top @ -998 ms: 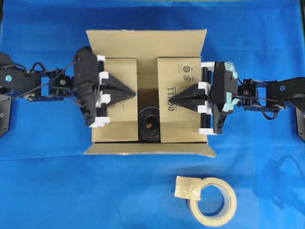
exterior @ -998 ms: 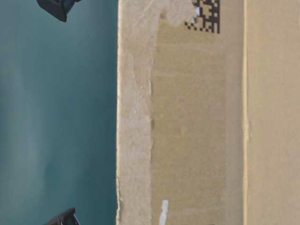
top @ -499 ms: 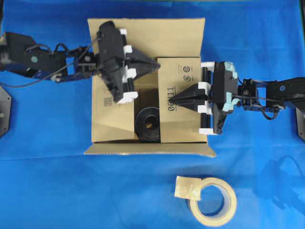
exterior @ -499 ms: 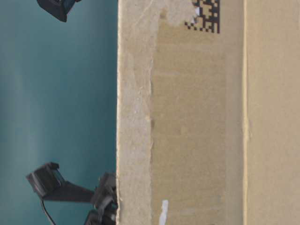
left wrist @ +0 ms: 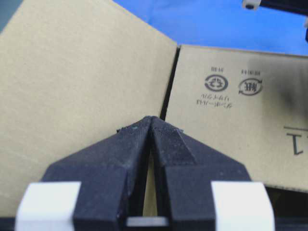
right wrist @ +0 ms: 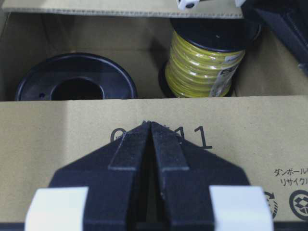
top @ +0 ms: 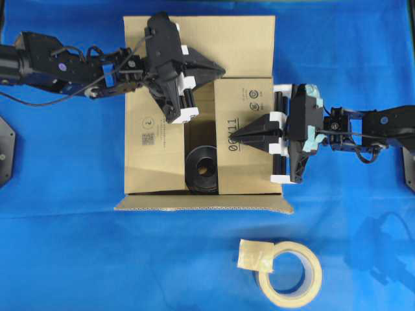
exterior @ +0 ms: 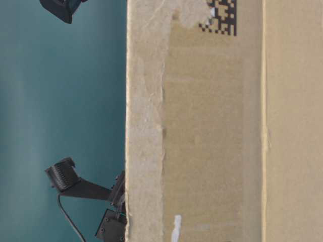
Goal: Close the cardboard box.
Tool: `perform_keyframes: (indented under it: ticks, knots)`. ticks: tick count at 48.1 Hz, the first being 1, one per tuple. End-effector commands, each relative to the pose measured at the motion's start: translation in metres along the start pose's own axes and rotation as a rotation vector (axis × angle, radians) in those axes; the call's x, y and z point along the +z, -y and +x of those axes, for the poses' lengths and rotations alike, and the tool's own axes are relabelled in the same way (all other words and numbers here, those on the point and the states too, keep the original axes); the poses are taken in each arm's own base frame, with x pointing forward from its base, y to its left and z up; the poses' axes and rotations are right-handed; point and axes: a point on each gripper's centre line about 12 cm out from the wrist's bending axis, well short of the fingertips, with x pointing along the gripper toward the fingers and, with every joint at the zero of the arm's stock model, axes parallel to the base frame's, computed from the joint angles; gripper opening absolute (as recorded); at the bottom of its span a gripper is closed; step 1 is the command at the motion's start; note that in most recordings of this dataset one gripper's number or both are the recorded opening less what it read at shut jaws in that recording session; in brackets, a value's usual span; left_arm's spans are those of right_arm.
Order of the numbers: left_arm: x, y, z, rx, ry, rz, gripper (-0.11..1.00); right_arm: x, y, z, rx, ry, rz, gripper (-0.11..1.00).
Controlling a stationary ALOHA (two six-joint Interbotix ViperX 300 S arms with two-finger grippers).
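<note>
The left gripper (top: 217,70) has its two black, wedge-shaped fingers pressed together into a point, nothing between them. It hangs over the far part of the box (top: 201,48), its tip near the inner corner of the right flap (top: 249,129). In the left wrist view the fingers (left wrist: 120,159) look matte and slightly grainy, with white blocks at their base, and the tip sits before the seam where a plain flap meets a printed one.

The right gripper (top: 237,137) is shut the same way, empty, its tip resting at the inner edge of the right flap, just by the printed digits. That flap lies flat, as does the left flap (top: 155,139); the two long flaps, far and near, are still spread outward.

The box is brown corrugated cardboard, rectangular, sitting in the middle of a blue cloth (top: 65,259) between the two arms. The table-level view shows its wall close up: rough, with torn paper where tape came off and a black square code (exterior: 222,17).

Through the gap between the flat flaps I count two spools: a black one (right wrist: 74,84), round with a hollow centre, and one wound with glossy yellow cable (right wrist: 204,65).

Nearer the front edge, well apart from the box, lies one beige tape roll (top: 292,272), a ring with a loose tab.
</note>
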Motion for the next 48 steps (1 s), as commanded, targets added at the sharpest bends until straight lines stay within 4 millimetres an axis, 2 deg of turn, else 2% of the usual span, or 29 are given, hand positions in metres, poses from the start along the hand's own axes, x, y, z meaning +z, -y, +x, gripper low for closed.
perform_keyframes:
  ticks: [1, 19, 25, 31, 40, 48]
  knots:
    - [0.006, -0.001, 0.001, 0.002, 0.018, 0.002, 0.00, 0.008, -0.002, 0.000, 0.004, 0.027, 0.004, 0.00]
    - [-0.003, 0.000, 0.004, -0.001, -0.006, 0.000, 0.00, 0.008, -0.002, 0.000, 0.004, 0.027, 0.004, 0.00]
    - [-0.003, 0.000, 0.004, -0.001, -0.006, 0.000, 0.00, 0.015, -0.005, -0.002, 0.013, 0.039, 0.004, 0.00]
    - [-0.004, 0.000, 0.003, -0.001, -0.008, 0.000, 0.00, 0.033, -0.011, -0.015, 0.034, 0.063, 0.004, 0.00]
    - [-0.006, 0.001, 0.003, -0.002, -0.017, 0.000, 0.00, 0.059, -0.024, -0.046, 0.081, 0.123, 0.001, 0.00]
    - [-0.008, 0.001, 0.002, -0.002, -0.020, 0.000, 0.00, 0.077, -0.047, -0.075, 0.166, 0.203, -0.012, 0.00]
